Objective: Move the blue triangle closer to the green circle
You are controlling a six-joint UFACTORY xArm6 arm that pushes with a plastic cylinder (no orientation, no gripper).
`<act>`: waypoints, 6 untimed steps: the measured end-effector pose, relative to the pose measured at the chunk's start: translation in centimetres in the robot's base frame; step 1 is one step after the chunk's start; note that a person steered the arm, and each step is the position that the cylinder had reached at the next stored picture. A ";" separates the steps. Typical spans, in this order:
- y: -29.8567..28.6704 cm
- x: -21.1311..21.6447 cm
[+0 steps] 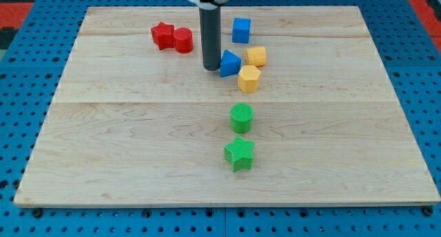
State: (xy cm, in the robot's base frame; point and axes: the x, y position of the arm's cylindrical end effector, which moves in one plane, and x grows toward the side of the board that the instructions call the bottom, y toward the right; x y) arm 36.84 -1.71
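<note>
My tip (210, 68) touches the blue triangle's (229, 63) left side; above, the rod is cut off; green circle (242, 118) lies below.

Only 1 part of the arm is seen: a straight, smooth, dark grey to black cylindrical rod in the upper middle of the frame, ending below in my tip (211, 69), which is cut flat and is of the same width as the shaft. At the top edge of the frame the rod is joined to a wider rounded mount, shown in black with a white rim and largely cropped. No cables, screws or markings can be made out on it.
</note>
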 end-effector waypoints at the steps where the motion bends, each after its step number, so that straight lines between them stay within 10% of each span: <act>1: -3.7 -2.4; 6: 4.4 3.8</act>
